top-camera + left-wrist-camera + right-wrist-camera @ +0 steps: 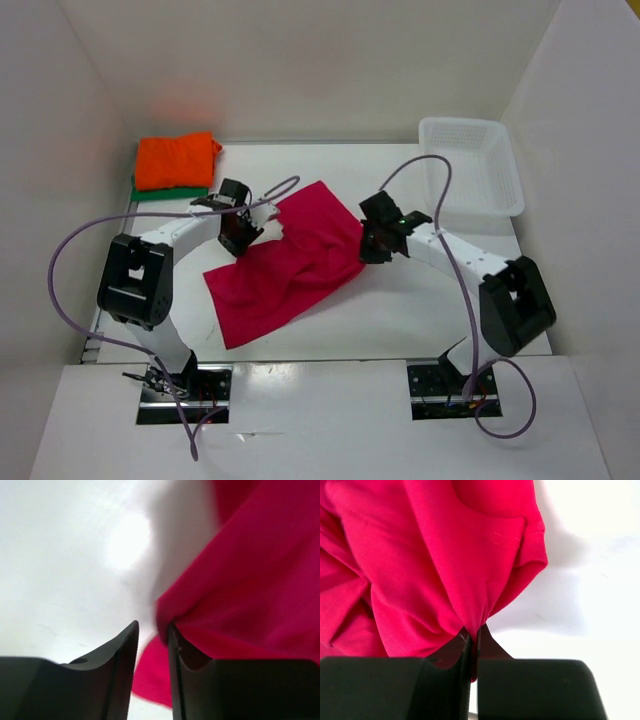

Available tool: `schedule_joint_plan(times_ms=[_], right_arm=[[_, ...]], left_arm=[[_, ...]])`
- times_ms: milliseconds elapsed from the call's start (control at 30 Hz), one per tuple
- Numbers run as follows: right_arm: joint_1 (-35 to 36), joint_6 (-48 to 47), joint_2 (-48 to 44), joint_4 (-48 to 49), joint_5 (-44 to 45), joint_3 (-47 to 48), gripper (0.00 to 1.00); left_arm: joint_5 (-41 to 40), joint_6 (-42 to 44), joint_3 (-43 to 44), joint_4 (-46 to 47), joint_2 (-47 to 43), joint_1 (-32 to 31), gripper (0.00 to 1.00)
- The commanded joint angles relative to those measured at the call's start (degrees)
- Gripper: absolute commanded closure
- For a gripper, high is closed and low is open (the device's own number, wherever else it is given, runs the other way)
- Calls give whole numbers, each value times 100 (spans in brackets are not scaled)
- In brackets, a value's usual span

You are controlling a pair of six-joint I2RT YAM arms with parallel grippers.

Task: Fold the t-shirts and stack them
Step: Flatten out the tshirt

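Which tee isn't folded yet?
The magenta-red t-shirt, rumpled mid-table; the orange t-shirt sits folded on the green t-shirt at the far left.

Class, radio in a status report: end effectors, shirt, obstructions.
Right end effector shut on red t-shirt. Left end effector at its edge, grip unclear. Basket off to the side.

Green t-shirt (170, 193) mostly hidden beneath the orange t-shirt (176, 160)

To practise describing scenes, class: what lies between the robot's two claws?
The red shirt, bunched up, fills the stretch between the left claw and the right claw, as the top view shows.
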Motion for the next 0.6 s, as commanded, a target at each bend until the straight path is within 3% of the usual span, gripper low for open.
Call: schedule_joint_plan(times_ms=[0,67,200,233,300,367,467,567], right_arm=[[-223,542,-784,44,207,-516,99],[-223,822,-917,43,76,-833,98],[-223,1209,-918,367,-373,-1465,87],[-223,1211,-918,420,-443,-1536,70],[-223,1281,-971,421,-504,-1537,53],[-162,1228,-1137,369,-435,-1476,43],[-162,1114,-1471,9,-23,-1073,38],[-240,912,-1595,-290,250,-625,33]], left_arm=[[-119,-409,1030,189,112,344,60],[-215,-532,1419,137,278,449,54],[-444,-786,2306,50,577,607,51],[-444,-839,2447,-12,647,608,51],[-139,-657,2598,-284,701,687,50],[309,-175,2170,-347,-15,444,44],[601,1763,163,-487,-1624,-355,26],[242,2297,-582,-1048,-2463,-631,16]])
